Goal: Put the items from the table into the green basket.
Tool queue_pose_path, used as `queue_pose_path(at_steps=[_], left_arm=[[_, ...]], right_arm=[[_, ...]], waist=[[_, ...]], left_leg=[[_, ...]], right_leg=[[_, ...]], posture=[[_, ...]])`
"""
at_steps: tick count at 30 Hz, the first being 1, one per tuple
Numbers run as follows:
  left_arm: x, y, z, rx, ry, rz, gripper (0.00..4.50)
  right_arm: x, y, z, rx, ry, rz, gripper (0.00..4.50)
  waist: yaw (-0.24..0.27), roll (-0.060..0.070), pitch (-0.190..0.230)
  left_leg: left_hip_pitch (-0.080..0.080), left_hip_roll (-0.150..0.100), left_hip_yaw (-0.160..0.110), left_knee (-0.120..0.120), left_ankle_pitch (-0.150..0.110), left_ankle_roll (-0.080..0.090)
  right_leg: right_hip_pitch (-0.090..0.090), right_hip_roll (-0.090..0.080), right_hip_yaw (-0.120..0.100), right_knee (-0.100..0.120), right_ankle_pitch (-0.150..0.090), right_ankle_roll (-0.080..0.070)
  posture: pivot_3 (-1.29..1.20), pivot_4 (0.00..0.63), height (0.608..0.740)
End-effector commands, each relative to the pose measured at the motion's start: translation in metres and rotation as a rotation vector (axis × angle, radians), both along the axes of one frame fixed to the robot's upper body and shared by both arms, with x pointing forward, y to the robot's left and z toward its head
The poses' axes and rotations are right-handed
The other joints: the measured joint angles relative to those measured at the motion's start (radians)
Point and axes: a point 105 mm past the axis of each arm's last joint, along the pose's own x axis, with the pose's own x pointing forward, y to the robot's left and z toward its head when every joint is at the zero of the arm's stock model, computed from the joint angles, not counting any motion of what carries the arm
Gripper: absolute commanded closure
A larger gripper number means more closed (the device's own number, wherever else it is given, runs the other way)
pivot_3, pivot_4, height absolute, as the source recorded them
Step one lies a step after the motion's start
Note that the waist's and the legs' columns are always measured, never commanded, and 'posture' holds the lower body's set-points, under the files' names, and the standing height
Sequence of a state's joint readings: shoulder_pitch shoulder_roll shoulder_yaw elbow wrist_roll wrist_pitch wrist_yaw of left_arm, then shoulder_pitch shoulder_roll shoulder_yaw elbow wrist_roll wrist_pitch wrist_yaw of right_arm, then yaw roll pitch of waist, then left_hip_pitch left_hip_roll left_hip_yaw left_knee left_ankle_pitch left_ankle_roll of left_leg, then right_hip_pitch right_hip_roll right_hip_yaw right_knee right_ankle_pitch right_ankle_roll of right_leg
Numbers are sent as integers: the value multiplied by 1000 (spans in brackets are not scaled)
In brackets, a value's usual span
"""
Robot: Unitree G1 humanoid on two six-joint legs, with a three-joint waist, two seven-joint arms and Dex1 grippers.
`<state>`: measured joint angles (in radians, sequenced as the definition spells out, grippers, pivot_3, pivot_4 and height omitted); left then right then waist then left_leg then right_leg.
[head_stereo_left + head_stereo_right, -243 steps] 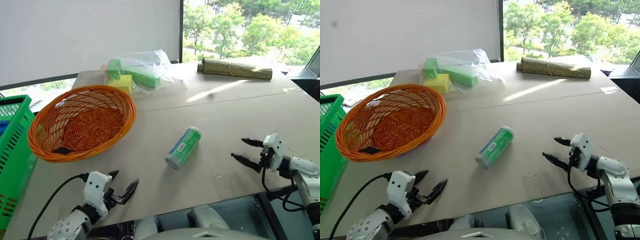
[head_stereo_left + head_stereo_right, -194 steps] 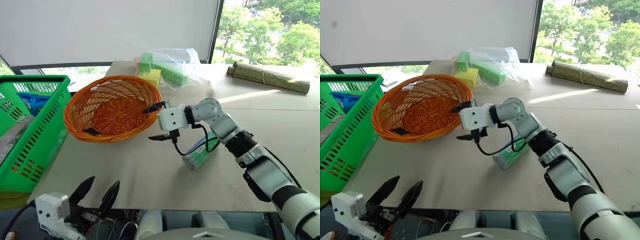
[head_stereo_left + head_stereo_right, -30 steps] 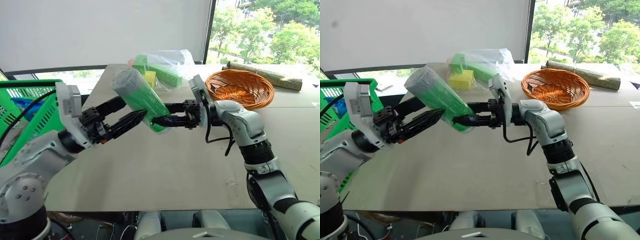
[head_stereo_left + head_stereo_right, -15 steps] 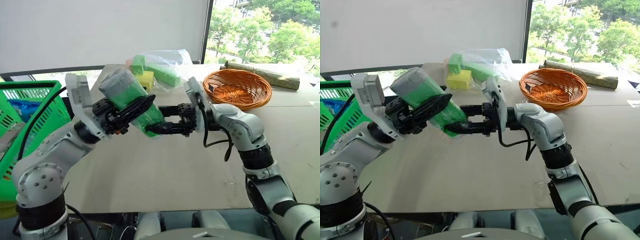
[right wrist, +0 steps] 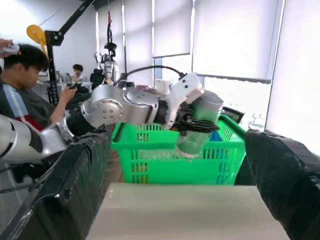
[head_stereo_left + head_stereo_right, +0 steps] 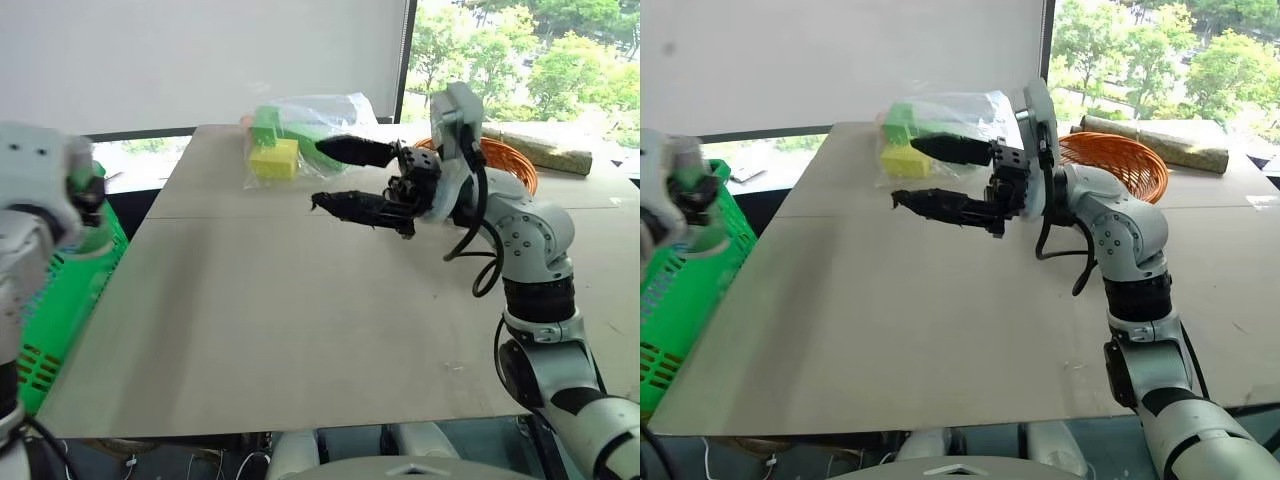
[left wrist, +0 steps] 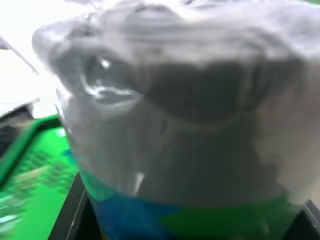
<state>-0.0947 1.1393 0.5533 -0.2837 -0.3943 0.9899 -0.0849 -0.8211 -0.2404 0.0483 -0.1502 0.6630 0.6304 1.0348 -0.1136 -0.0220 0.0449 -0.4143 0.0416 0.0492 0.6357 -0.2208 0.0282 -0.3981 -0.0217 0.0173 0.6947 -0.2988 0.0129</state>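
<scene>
Head views: the right gripper (image 6: 335,177) hangs over the table (image 6: 300,310), its fingers spread apart and empty, near the bag of blocks (image 6: 290,135) at 12 o'clock. Right wrist view: the left gripper (image 5: 197,125) is clamped on the can (image 5: 192,140) above the green basket (image 5: 175,165), seemingly to drop it in. Left wrist view: the can fills the frame.

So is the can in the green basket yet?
Not yet. The left gripper holds the can above the green basket.
</scene>
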Motion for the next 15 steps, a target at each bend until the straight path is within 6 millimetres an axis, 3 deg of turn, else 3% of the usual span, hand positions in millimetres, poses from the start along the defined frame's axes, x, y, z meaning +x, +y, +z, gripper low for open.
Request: queue_pose_path(at_steps=[1,6,12,15], left_arm=[[-40,51,36,227,-2,235,2418],[-63,78,61,294,-51,345,2418],[-69,93,56,321,-10,377,2418],[-56,92,35,270,5,321,1306]], right_arm=[[14,-7,1,-80,-160,-126,0],[20,-16,-5,-110,-159,-144,0],[14,-16,-5,-97,-131,-115,0],[10,-15,-4,-89,-127,-96,0]], waist=[[2,0,0],[22,-3,-2],[28,-5,-3],[25,-6,-4]], left_leg=[[-1,-1,1,0,0,0],[-1,-1,1,0,0,-1],[-1,-3,1,0,-2,-6],[-1,-4,2,-1,-2,-6]], right_leg=[[-2,-1,0,0,0,0],[-3,-5,-3,0,0,-1],[-3,-14,-7,0,1,-2],[-3,-18,-11,0,1,-2]], posture=[[-45,0,740],[-51,0,740],[-61,0,740],[-68,0,740]])
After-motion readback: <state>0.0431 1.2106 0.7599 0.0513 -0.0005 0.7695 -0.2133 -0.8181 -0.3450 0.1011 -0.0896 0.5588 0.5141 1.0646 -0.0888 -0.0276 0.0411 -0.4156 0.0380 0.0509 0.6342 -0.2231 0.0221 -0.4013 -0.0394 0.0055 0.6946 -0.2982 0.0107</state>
